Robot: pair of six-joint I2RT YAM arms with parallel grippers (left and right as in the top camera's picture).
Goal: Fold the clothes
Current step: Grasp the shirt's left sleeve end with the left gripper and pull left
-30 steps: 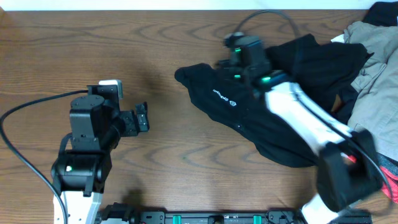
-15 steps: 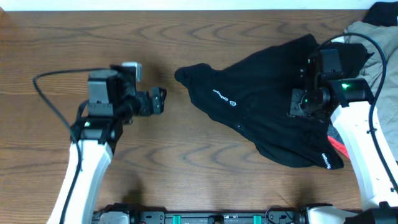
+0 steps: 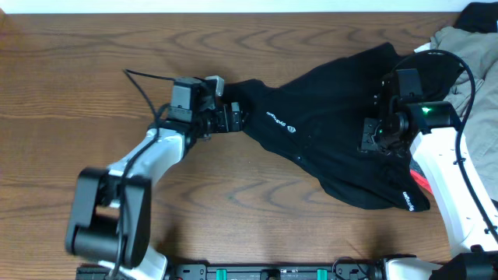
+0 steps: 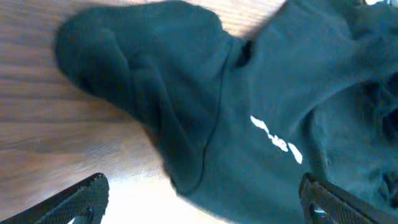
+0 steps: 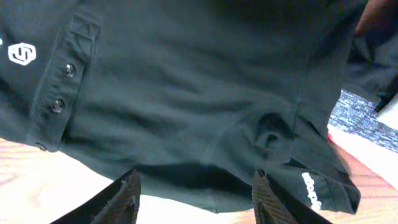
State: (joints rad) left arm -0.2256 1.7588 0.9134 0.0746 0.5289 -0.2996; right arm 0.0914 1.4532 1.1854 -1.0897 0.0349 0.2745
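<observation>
The clothes in play are a black short-sleeved shirt point(image 3: 327, 132) lying crumpled across the table's right half, with a small white logo point(image 3: 289, 129) and a buttoned placket point(image 5: 62, 87). My left gripper point(image 3: 238, 118) is open wide at the shirt's left tip. In the left wrist view that rounded black end point(image 4: 149, 93) lies just ahead of the left gripper point(image 4: 205, 205), with nothing between the jaws. My right gripper point(image 3: 369, 137) hovers open over the shirt's right part. In the right wrist view the right gripper point(image 5: 199, 202) straddles the hem point(image 5: 205, 180) without holding it.
A khaki-grey garment point(image 3: 467, 70) is heaped at the back right, with more black cloth point(image 3: 482, 15) in the corner. A coral-pink piece point(image 3: 421, 180) and grey-blue fabric point(image 5: 360, 115) peek from under the shirt's right edge. Bare wooden table point(image 3: 93, 62) stretches to the left.
My left arm has swung right from the table's left side to the shirt's left tip. My right arm moved from the shirt's middle to its right part, and its jaws opened wider.
</observation>
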